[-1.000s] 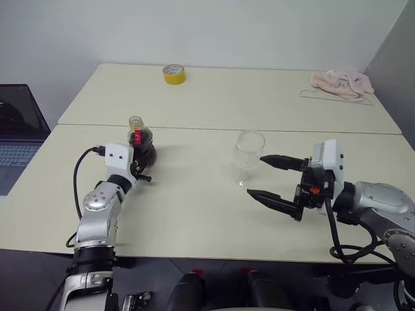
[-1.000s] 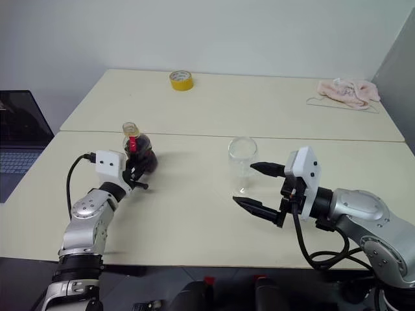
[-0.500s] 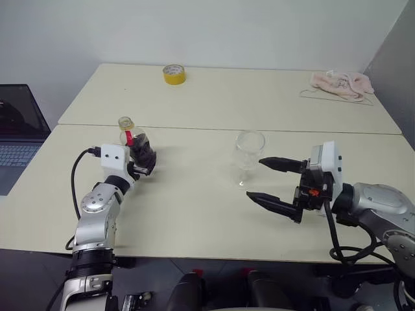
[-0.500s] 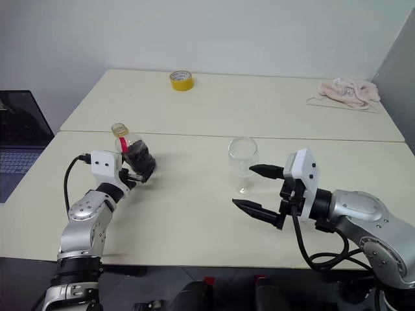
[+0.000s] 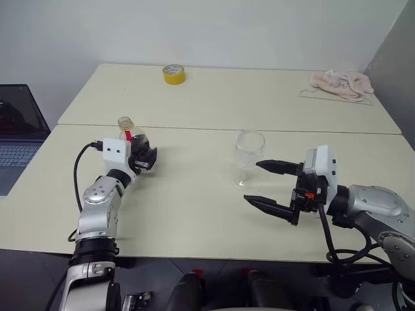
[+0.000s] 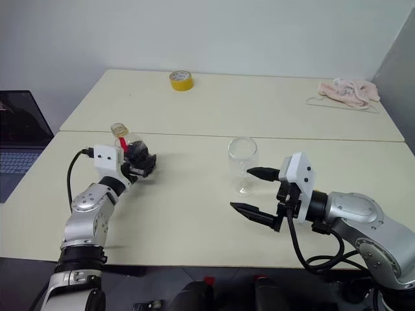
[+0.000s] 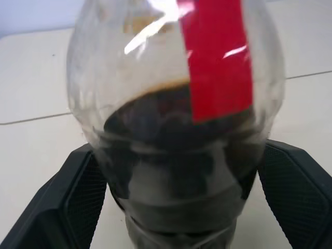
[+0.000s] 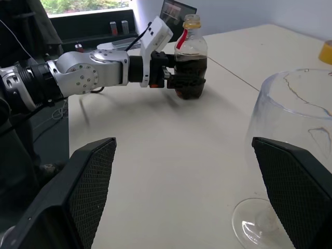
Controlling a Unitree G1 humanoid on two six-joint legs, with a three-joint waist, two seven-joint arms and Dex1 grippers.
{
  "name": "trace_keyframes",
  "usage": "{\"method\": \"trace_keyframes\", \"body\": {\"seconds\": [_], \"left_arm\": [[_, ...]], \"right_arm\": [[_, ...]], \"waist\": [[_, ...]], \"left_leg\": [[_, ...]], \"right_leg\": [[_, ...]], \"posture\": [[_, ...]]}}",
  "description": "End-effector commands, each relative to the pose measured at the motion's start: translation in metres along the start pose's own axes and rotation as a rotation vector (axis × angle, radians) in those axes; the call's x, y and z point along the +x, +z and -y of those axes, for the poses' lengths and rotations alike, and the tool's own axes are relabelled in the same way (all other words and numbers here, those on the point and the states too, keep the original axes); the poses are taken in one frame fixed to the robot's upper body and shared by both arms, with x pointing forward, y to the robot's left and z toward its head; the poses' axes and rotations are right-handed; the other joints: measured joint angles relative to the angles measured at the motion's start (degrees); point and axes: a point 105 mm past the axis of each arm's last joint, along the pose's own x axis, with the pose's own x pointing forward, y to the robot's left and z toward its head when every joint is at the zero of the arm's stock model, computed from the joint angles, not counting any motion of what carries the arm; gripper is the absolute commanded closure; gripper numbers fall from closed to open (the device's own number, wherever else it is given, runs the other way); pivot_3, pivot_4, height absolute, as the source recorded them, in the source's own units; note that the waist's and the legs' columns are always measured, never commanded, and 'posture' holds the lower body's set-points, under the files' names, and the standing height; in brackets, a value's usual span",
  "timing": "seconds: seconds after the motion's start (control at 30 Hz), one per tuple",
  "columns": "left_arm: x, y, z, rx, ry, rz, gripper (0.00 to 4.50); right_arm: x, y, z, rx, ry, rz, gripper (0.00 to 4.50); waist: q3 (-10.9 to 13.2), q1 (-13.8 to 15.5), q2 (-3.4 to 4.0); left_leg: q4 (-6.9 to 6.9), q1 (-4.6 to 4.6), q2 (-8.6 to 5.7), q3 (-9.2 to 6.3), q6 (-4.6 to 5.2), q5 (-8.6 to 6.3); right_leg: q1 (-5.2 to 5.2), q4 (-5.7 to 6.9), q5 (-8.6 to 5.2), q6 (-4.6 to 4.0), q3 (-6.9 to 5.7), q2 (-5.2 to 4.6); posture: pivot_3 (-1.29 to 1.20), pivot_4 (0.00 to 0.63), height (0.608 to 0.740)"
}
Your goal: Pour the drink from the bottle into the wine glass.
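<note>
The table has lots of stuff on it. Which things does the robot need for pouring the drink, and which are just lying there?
Needed:
- bottle with the drink, between the left gripper fingers
- wine glass, standing by the right gripper

Just lying about:
- yellow tape roll
- pink cloth
- laptop

- The bottle (image 5: 135,144) is clear plastic with a yellow-orange cap and a red label strip.
- The drink (image 7: 171,122) is dark brown.
- The wine glass (image 5: 248,157) is clear and colourless.
- The tape roll (image 5: 174,74) is yellow.
- The cloth (image 5: 342,84) is pale pink.
- The table (image 5: 194,207) is pale cream.
- The fingers (image 8: 78,202) are black with a fine grid texture.
</note>
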Motion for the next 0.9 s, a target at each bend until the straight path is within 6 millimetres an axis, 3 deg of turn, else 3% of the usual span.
{"method": "trace_keyframes", "body": {"seconds": [0.03, 0.23, 0.4, 0.63, 0.9], "left_arm": [[0.003, 0.013, -0.004, 0.034, 0.001, 0.043, 0.63], [0.004, 0.012, -0.004, 0.036, -0.01, 0.043, 2.42], [0.005, 0.019, -0.001, 0.059, -0.043, 0.061, 3.38], [0.013, 0.057, 0.025, 0.157, -0.13, 0.141, 3.62], [0.027, 0.1, 0.083, 0.239, -0.295, 0.24, 3.63]], "right_arm": [[0.0, 0.008, -0.002, -0.041, 0.005, 0.03, 0.0], [0.001, 0.011, -0.001, -0.05, 0.001, 0.041, 0.0], [0.0, 0.015, 0.001, -0.059, -0.016, 0.052, 0.0], [-0.016, 0.021, 0.013, -0.071, -0.094, 0.042, 0.0], [-0.033, 0.03, 0.023, -0.065, -0.19, 0.05, 0.0]], "waist": [[0.0, 0.01, 0.0], [0.0, -0.01, 0.0], [0.0, -0.02, 0.0], [0.01, 0.17, -0.03], [0.02, 0.12, -0.04]], "left_leg": [[0.0, 0.0, 0.0, 0.0, 0.0, 0.0], [0.0, 0.01, 0.0, 0.0, 0.0, 0.0], [0.0, 0.0, 0.0, 0.0, 0.0, 0.0], [0.02, -0.07, -0.01, -0.02, 0.0, 0.0], [0.03, -0.1, -0.02, 0.01, 0.0, 0.0]], "right_leg": [[0.0, 0.0, 0.0, 0.0, 0.0, 0.0], [0.0, 0.0, 0.0, 0.0, 0.01, 0.0], [0.0, 0.0, 0.0, 0.0, 0.0, 0.0], [-0.02, -0.01, 0.0, 0.0, -0.01, 0.0], [-0.03, 0.0, 0.01, 0.01, 0.01, -0.01]], "posture": [[0.0, 0.15, 0.74], [0.0, 0.15, 0.74], [0.0, 0.15, 0.74], [0.0, 0.15, 0.74], [0.0, 0.15, 0.74]]}}
